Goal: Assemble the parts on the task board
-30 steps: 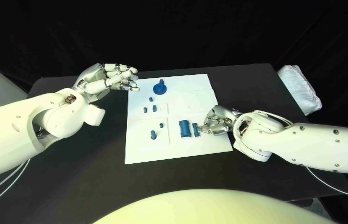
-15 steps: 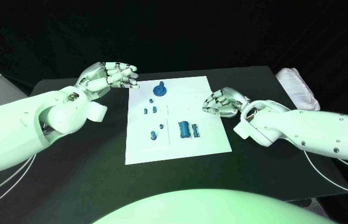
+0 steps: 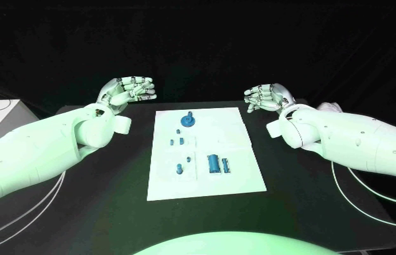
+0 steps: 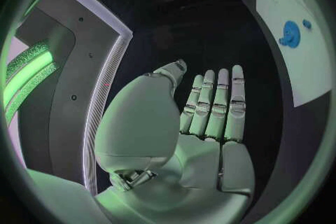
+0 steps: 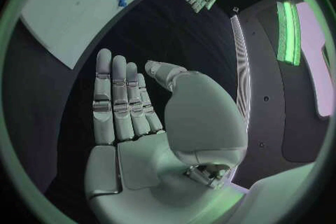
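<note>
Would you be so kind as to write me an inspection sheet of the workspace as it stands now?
Surface: black table, dark cloth behind it.
Job's things: white task board lies flat mid-table; small blue parts rest on it, including a round blue part near its far edge.
Clutter: a white bundle beyond the right arm; a pale box corner at the table's left edge.
Hands: left hand and right hand are raised off the board, one on each side; each holds nothing, and the wrist views show their fingers straight.
Cables: white cables trail under the right arm, more under the left.
Surroundings: nothing seen beyond the dark backdrop.
</note>
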Available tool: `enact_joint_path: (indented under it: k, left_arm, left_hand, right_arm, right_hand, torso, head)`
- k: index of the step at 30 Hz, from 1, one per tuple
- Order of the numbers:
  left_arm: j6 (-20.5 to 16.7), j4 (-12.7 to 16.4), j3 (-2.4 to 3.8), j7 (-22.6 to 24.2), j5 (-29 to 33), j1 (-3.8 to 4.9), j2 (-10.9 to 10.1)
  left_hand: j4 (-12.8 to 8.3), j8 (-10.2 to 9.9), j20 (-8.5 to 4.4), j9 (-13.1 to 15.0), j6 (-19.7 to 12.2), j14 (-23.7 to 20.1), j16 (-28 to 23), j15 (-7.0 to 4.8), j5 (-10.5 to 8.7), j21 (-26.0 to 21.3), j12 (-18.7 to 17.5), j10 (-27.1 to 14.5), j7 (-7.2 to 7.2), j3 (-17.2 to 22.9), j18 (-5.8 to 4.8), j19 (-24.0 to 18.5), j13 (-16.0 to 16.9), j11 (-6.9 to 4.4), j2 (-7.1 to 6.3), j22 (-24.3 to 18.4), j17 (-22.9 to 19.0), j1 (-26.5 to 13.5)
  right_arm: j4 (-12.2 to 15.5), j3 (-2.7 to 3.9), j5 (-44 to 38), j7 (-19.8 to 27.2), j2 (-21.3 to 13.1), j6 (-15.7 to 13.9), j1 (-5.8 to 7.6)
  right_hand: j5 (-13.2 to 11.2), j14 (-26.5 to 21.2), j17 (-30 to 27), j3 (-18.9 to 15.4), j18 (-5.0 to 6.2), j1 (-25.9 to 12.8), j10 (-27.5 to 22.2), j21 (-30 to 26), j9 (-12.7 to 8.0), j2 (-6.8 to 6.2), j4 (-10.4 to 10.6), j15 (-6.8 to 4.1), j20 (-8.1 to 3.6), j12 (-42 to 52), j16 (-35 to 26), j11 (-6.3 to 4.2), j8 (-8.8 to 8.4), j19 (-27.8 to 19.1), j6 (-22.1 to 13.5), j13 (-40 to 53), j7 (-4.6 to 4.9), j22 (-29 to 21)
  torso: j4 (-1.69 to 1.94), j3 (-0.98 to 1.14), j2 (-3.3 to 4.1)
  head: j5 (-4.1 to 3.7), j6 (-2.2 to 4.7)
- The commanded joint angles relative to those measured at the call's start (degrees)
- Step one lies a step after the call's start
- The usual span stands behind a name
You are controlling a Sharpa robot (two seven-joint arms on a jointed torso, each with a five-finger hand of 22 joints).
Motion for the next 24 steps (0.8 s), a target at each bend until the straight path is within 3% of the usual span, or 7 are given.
enact_joint_path:
  k: [1, 5, 6, 9, 12, 13, 24]
  left_arm:
    - [-3.25, -2.85, 0.02, 3.55, 3.37, -0.2, 1.47]
    - [-3.88, -5.09, 0.02, 3.92, 3.63, -0.45, 2.81]
    - [-2.04, -4.6, 0.01, 1.45, 1.78, -0.32, 2.45]
    - [-2.56, -4.18, 0.03, 1.47, 1.83, -0.39, 2.38]
    - [-4.41, -2.66, 0.08, 1.54, 2.03, -0.65, 2.1]
    - [-5.21, -2.01, 0.11, 1.57, 2.12, -0.76, 1.98]
    - [-21.92, 11.68, 0.63, 2.22, 3.91, -3.08, -0.55]
  left_hand:
    - [0.04, -0.56, 0.43, -0.42, 0.12, -1.01, -1.66, 0.13, 0.14, -0.36, -0.76, -0.23, -0.56, 0.54, 0.67, -1.45, -0.06, 0.18, -0.07, -0.66, -0.97, 0.49]
    - [0.02, -0.73, 0.65, -0.69, 0.23, -1.48, -2.52, 0.41, 0.15, -0.35, -0.99, -0.1, -0.52, 0.72, 0.7, -2.12, -0.06, 0.4, -0.09, -0.83, -1.54, 0.51]
    - [-12.39, -14.56, -14.82, -15.06, -46.92, -52.25, -10.7, -8.51, -9.08, -3.89, -4.91, -17.99, -9.67, -20.7, -9.71, -56.44, -3.82, -9.84, 8.87, -4.59, -24.1, -24.68]
    - [-12.39, -14.56, -14.82, -15.06, -46.92, -52.25, -10.7, -8.51, -9.08, -3.89, -4.91, -59.98, -9.67, -20.7, -9.71, -56.44, -3.82, -9.84, 8.87, -4.59, -24.1, -28.38]
    - [-12.39, -14.56, -14.82, -15.06, -46.92, -52.25, -10.7, -8.51, -9.08, -3.89, -4.91, -59.98, -9.67, -20.7, -9.71, -56.44, -3.82, -9.84, 8.87, -4.59, -24.1, -34.84]
    - [-12.39, -14.56, -14.82, -15.06, -46.92, -52.25, -10.7, -8.51, -9.08, -3.89, -4.91, -59.98, -9.67, -20.7, -9.71, -56.44, -3.82, -9.84, 8.87, -4.59, -24.1, -36.61]
    - [-12.39, -14.56, -14.82, -15.06, -46.92, -52.25, -10.7, -8.51, -9.08, -3.89, -4.91, -59.98, -9.67, -20.7, -9.71, -56.44, -3.82, -9.84, 8.87, -4.59, -24.1, -82.25]
  right_arm:
    - [-2.36, 0.28, 8.28, 5.3, 1.33, 4.93, 0.06]
    - [-3.72, 0.51, 9.15, 5.79, 2.47, 6.47, 0.1]
    - [-3.44, 0.46, 5.3, 2.71, 2.19, 2.73, 0.08]
    - [-2.92, 0.64, 5.59, 2.87, 2.16, 2.34, -0.06]
    - [-1.07, 1.29, 6.65, 3.46, 2.05, 0.91, -0.55]
    - [-0.27, 1.56, 7.1, 3.71, 2.0, 0.29, -0.77]
    - [14.83, 6.83, 15.69, 8.48, 1.06, -11.34, -4.79]
  right_hand:
    - [-0.3, -0.57, -4.27, 0.08, 0.44, 0.42, 1.44, -0.76, -0.79, 0.36, -0.29, 1.33, 1.46, -4.2, -6.9, 0.67, -1.52, -2.68, 0.16, -7.7, 0.42, -6.21]
    - [-0.6, -0.14, -9.1, -0.53, 0.75, 0.32, 2.94, -0.6, -1.76, 0.84, -0.54, 2.6, 2.83, -7.29, -14.1, 1.46, -3.87, -4.67, 0.75, -17.14, 0.84, -16.51]
    - [-11.28, -18.62, -39.26, -34.91, -9.79, -21.36, -16.02, -4.2, -21.41, 11.26, -3.31, -2.26, -7.94, -14.6, -27.62, -6.14, -19.53, -23.58, -48.61, -30.64, -9.78, -38.67]
    - [-11.28, -61.69, -39.26, -34.91, -9.79, -24.78, -19.04, -4.2, -21.41, 11.26, -3.31, -2.26, -7.94, -14.6, -27.62, -6.14, -19.53, -27.05, -48.61, -30.64, -9.78, -38.67]
    - [-11.28, -61.69, -39.26, -34.91, -9.79, -30.42, -59.66, -4.2, -21.41, 11.26, -3.31, -2.26, -7.94, -14.6, -27.62, -6.14, -19.53, -68.46, -48.61, -30.64, -9.78, -38.67]
    - [-11.28, -61.69, -39.26, -34.91, -9.79, -71.74, -59.66, -4.2, -21.41, 11.26, -3.31, -2.26, -7.94, -14.6, -27.62, -6.14, -19.53, -68.46, -48.61, -30.64, -9.78, -38.67]
    - [-11.28, -61.69, -39.26, -34.91, -9.79, -71.74, -59.66, -4.2, -21.41, 11.26, -3.31, -2.26, -7.94, -14.6, -27.62, -6.14, -19.53, -68.46, -48.61, -30.64, -9.78, -38.67]
  torso:
    - [0.1, 0.11, -0.95]
    - [0.23, 0.29, -0.88]
    - [0.09, 0.12, -0.72]
    - [0.05, 0.15, -0.72]
    - [-0.1, 0.27, -0.7]
    - [-0.17, 0.32, -0.7]
    - [-1.23, 1.2, -0.6]
  head:
    - [1.16, 2.12]
    - [1.32, 3.35]
    - [1.09, 2.43]
    - [1.16, 2.69]
    - [1.4, 3.62]
    - [1.51, 4.02]
    - [3.24, 10.63]
